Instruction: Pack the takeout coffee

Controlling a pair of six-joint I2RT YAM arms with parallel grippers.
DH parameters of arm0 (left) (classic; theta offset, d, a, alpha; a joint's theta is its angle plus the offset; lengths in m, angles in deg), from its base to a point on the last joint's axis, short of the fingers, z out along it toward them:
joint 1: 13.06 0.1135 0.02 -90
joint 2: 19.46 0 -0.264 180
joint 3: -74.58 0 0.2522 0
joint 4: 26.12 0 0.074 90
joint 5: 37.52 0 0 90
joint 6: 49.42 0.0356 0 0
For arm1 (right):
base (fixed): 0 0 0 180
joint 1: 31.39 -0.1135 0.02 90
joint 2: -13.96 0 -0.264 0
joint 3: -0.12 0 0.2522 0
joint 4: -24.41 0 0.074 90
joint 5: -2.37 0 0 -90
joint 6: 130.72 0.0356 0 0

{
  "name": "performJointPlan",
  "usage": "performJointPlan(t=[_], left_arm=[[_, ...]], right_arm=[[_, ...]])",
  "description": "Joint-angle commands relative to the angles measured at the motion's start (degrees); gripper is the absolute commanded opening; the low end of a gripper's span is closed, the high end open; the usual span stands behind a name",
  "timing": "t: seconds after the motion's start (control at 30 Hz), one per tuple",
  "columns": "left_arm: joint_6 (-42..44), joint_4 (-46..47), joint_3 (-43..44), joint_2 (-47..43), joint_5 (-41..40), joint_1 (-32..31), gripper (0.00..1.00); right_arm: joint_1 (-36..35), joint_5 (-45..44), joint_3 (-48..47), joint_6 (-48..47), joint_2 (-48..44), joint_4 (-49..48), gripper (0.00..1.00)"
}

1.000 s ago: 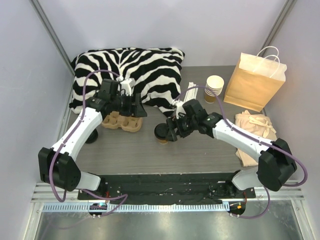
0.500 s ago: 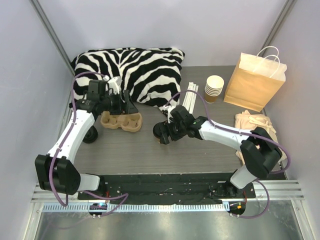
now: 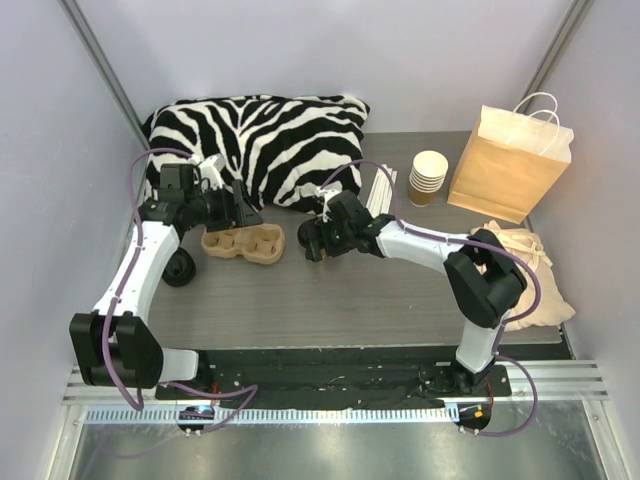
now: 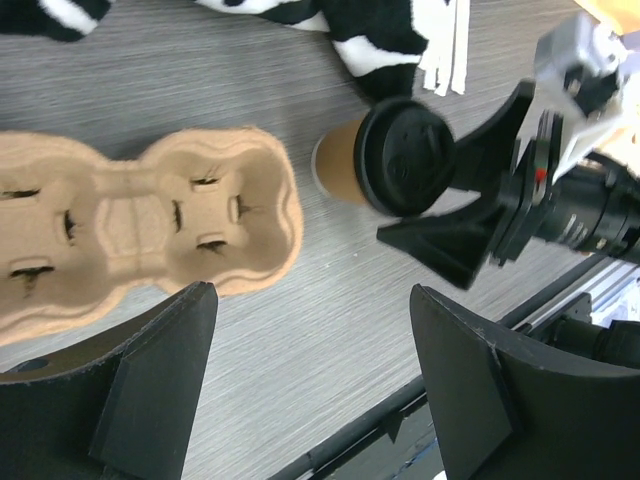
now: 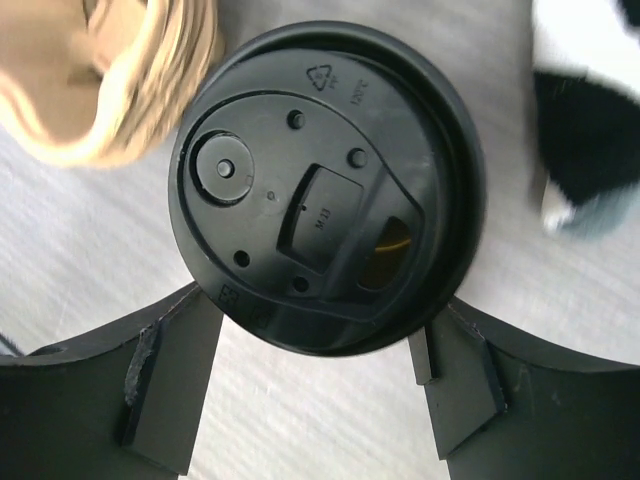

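Gripping the takeout coffee (image 3: 311, 244) beneath its lid (image 5: 320, 190), the right fingers (image 5: 170, 385) hold it mid-frame, just right of the cup carrier (image 3: 243, 243); the left fingers (image 4: 150, 400) gape empty. Next, likely: lower it upright into the nearest well (image 4: 225, 205).

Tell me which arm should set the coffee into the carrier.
Right. The right tool is closed on the coffee, just beside the carrier. The left tool hangs open and empty near the carrier.
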Motion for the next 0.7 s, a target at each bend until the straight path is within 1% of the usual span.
performJointPlan(t=[0.0, 0.23, 0.27, 0.33, 0.43, 0.5, 0.57, 0.6, 0.67], left_arm=[[2.4, -0.5, -0.5, -1.3, 2.3, 2.2, 0.83], [4.2, -1.5, -0.9, -1.2, 3.1, 3.4, 0.83], [5.1, -2.1, -0.9, -1.1, 3.1, 5.0, 0.83], [6.3, -2.8, -1.1, -1.0, 3.0, 5.5, 0.83], [12.3, -5.4, -1.0, -0.7, 1.9, 5.5, 0.82], [19.9, -7.0, -0.1, -0.1, 1.0, 5.5, 0.82], [25.6, -10.8, 2.0, 0.9, 0.6, 5.5, 0.80], [31.0, -12.0, 2.8, 1.7, 0.1, 5.5, 0.80], [35.7, -15.4, 5.3, 3.9, 0.1, 5.5, 0.78]], right_arm=[[1.0, 0.9, -5.1, -0.6, 3.2, -3.7, 0.79], [1.8, 5.2, -9.0, -1.5, 7.6, -6.1, 0.79], [1.8, 5.8, -9.2, -1.4, 8.2, -6.8, 0.79], [1.8, 6.5, -10.4, -1.4, 8.9, -6.8, 0.79], [2.1, 7.4, -10.6, -1.1, 8.8, -6.8, 0.80], [2.8, 8.7, -10.3, -1.2, 6.9, -5.5, 0.81], [4.1, 10.5, -9.6, -1.3, 4.9, -2.7, 0.82], [4.5, 11.3, -9.2, -1.4, 3.7, -1.7, 0.82], [6.0, 14.4, -7.8, -1.3, -0.1, 1.1, 0.83]])
